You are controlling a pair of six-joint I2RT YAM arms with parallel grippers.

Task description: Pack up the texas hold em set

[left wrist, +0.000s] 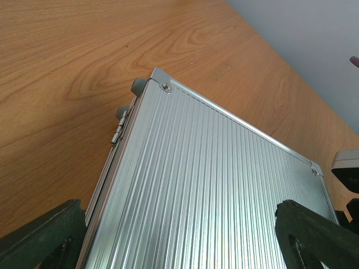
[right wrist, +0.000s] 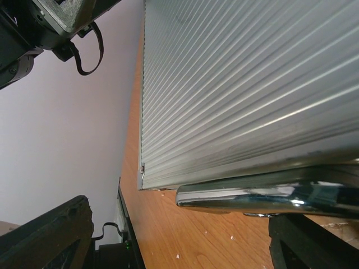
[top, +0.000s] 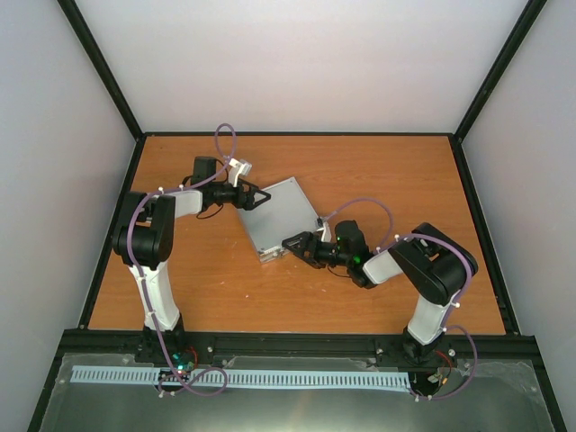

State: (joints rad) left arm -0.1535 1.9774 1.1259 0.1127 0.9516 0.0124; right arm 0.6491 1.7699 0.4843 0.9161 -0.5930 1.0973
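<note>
Two claws are mine, and both stand at the silver aluminium case. The case lies shut and flat on the wooden table, turned askew to the table's edges. My left claw sits at the case's far left corner, pointing in at it. My right claw sits at the case's near edge, on the handle side. The ribbed lid lies between the two.

From my left wrist, the lid fills the lower half of the view and runs away to a riveted corner. Two small grey feet stick out from the case's side just beside that corner. A small metal fitting sits on the same side nearer to me; whether it is a hinge or a catch I cannot tell. My left claw is spread wide, one finger by the case's left edge and the other over its right part, with nothing held.

From my right wrist, the chrome handle lies along the case's edge, just beside the lid. My right claw is spread wide too and grips nothing. The handle reaches partway across the gap between my fingers; whether either finger touches it I cannot tell. My left arm shows beyond the case's far side.
</note>
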